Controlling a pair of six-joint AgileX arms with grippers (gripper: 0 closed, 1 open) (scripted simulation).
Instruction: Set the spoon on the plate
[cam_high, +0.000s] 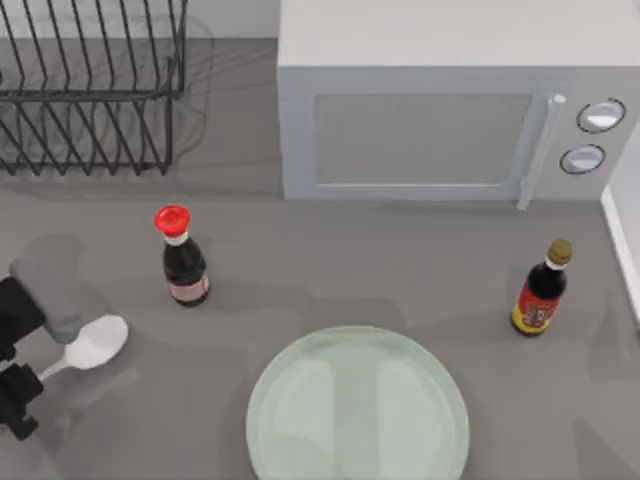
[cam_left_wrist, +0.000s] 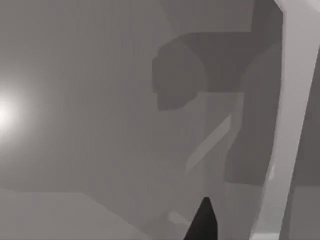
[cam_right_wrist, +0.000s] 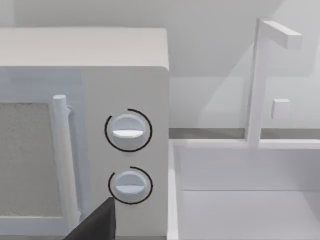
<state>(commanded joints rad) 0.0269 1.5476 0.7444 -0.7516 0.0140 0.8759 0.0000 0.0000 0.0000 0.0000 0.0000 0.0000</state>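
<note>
The spoon (cam_high: 92, 343) is seen against the grey tabletop (cam_high: 330, 275) at the top view's far left, its oval bowl pointing toward the middle and its slim handle running back down-left under the left hand (cam_high: 22, 385). The hand sits right at that handle end, at the left edge of the tabletop, with the arm's grey body just above the spoon's bowl. Whether the dark fingers are clamped on the handle or merely beside it cannot be told — the handle end is covered by the arm.

The plate (cam_high: 357, 410) — round, pale green, translucent — rests at the near edge of the tabletop, around the middle, well apart from the spoon. A red-capped sauce bottle (cam_high: 183, 257) stands upright between spoon and plate, farther back. A second sauce bottle (cam_high: 541, 289), with a red and yellow label, stands upright toward the right.

Behind them are a wire dish rack (cam_high: 90, 85) at back left and a microwave (cam_high: 440, 110). The right wrist view faces the microwave's two knobs (cam_right_wrist: 128, 131), with a sink (cam_right_wrist: 245, 200) beside it.
</note>
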